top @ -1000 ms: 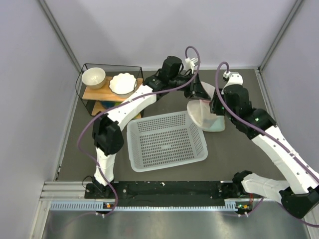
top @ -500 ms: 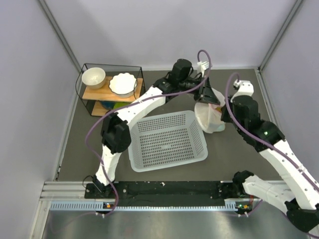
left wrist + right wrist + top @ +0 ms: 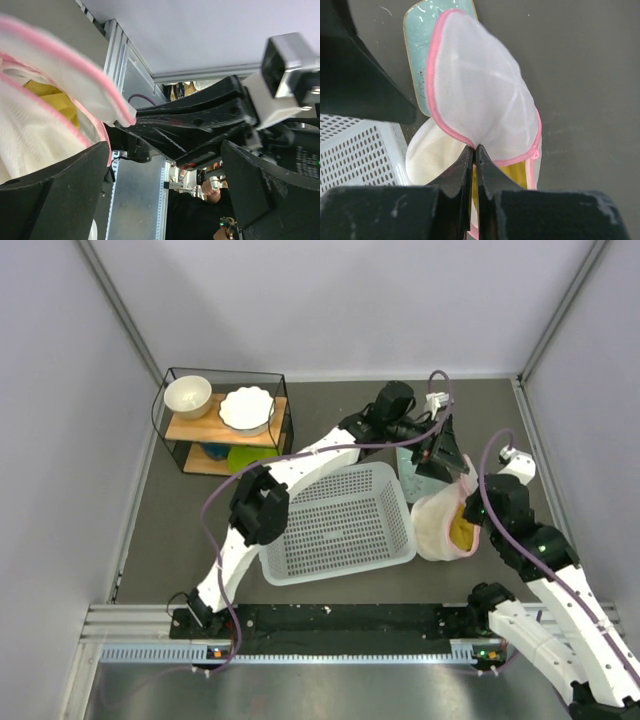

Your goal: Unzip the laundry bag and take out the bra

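The laundry bag (image 3: 437, 523) lies to the right of the basket, its pink zip rim parted and one mesh half lifted. The mustard-yellow bra (image 3: 462, 531) shows inside the opening; in the right wrist view only a strip of the bra (image 3: 517, 172) shows under the raised half of the bag (image 3: 480, 95). My right gripper (image 3: 474, 148) is shut on the pink rim; from above the right gripper (image 3: 470, 486) sits at the bag's upper right edge. My left gripper (image 3: 440, 468) hangs just above the bag, open. In its own view the left gripper (image 3: 165, 150) holds nothing, with the bag (image 3: 45, 125) beside its left finger.
A white perforated basket (image 3: 300, 495) stands left of the bag. A mint-green tray (image 3: 408, 468) lies behind the bag, partly under my left gripper. A wire rack (image 3: 170, 430) with two white bowls stands at the back left. Walls close in on three sides.
My left gripper has opened and let go of the bag. Both arms moved right and nearer; the bag came with the right gripper and now gapes, showing the bra.
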Action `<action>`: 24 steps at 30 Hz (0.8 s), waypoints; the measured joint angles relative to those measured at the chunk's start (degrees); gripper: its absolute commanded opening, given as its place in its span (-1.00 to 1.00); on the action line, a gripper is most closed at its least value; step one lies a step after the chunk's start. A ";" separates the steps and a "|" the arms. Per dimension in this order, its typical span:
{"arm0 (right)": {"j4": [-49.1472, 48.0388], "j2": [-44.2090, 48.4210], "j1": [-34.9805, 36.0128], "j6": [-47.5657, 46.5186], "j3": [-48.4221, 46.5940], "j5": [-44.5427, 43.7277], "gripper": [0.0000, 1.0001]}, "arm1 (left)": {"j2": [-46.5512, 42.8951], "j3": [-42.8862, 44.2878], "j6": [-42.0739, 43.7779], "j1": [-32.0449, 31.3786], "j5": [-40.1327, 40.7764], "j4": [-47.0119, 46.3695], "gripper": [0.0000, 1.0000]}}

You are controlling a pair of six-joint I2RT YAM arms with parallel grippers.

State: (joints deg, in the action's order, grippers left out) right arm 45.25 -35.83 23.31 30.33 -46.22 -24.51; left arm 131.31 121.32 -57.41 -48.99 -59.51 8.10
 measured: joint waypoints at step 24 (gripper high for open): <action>6.86 15.47 -0.22 12.00 -0.22 -13.22 -1.00 | -15.47 -12.52 27.58 -13.35 29.07 22.38 0.37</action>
State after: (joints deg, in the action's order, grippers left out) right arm 52.12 -20.36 23.09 42.33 -46.44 -37.74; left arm 115.83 108.79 -29.82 -62.35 -30.44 30.48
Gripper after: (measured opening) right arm 0.009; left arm 0.786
